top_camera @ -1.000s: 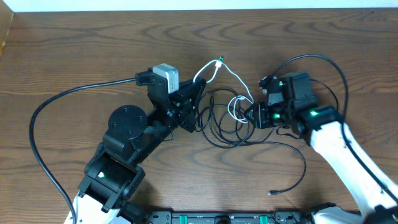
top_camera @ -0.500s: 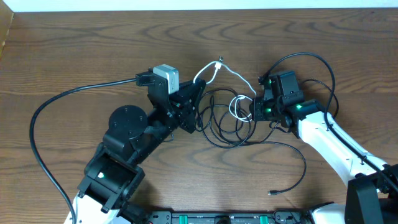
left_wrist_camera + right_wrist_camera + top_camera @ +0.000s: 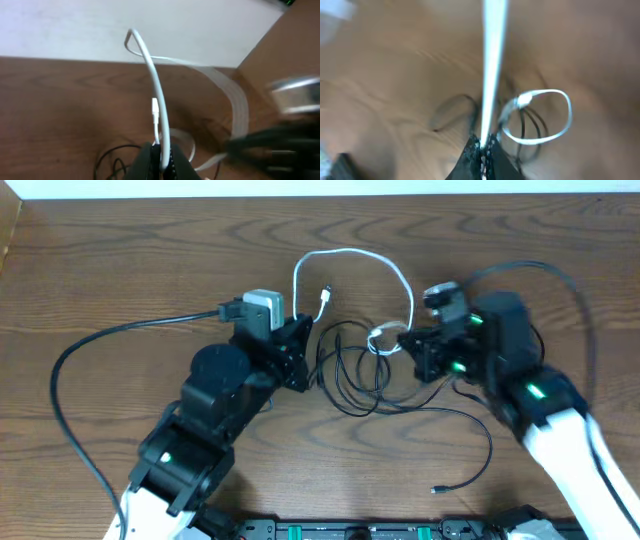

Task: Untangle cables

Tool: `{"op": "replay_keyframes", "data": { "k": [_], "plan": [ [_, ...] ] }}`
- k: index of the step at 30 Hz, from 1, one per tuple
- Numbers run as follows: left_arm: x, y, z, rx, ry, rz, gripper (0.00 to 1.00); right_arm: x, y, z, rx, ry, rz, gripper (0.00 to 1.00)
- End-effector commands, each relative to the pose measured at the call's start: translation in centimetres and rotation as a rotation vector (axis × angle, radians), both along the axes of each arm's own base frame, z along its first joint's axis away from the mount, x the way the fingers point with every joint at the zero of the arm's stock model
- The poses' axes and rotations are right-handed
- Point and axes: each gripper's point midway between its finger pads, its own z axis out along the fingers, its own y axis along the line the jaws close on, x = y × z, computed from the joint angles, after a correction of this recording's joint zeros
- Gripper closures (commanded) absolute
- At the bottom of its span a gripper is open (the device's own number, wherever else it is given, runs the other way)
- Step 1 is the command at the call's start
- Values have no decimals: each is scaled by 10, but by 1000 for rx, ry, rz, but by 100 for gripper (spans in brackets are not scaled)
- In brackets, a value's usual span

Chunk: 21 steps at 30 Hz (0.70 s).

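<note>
The white cable [image 3: 350, 252] rises in a tall arch between both grippers, its plug end [image 3: 325, 293] dangling inside the arch. My left gripper [image 3: 303, 332] is shut on one part of it, seen in the left wrist view as the white cable [image 3: 157, 90] pinched between the fingers [image 3: 147, 162]. My right gripper [image 3: 408, 340] is shut on another part, the white cable [image 3: 492, 60] running straight up from its jaws. A small white loop [image 3: 383, 338] hangs by the right gripper. The black cables [image 3: 350, 375] lie tangled on the table between the arms, one loose end [image 3: 437, 490] near the front.
A thick black wire [image 3: 100, 340] curves from the left arm across the left of the table. Another black wire [image 3: 540, 270] loops behind the right arm. The table's far edge [image 3: 320, 194] runs along the top, a black rail [image 3: 360, 530] along the front.
The right gripper closed on the white cable and rose. The white cable went from hanging from the left gripper to a high arch. The left arm shifted slightly left.
</note>
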Motion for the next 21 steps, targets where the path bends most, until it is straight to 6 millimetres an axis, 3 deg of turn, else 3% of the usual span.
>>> {"op": "replay_keyframes", "data": {
  "k": [1,5,10,17,19,21],
  "plan": [
    [13,1,-17,-14,70,58,92,-29,3,56,58,-173,89,99],
    [19,-14,-38,-18,147,13,92,-38,-5,73,58,-242,65,99],
    [24,-23,-59,5,207,-13,92,-38,-5,77,66,-253,66,99],
    [27,-25,-71,23,237,-11,92,-61,18,103,166,-340,259,99],
    [28,-25,-70,22,236,-10,92,-69,22,100,146,-368,333,99],
    [28,-25,-70,22,236,-10,92,-74,22,82,88,-349,383,99]
  ]
}}
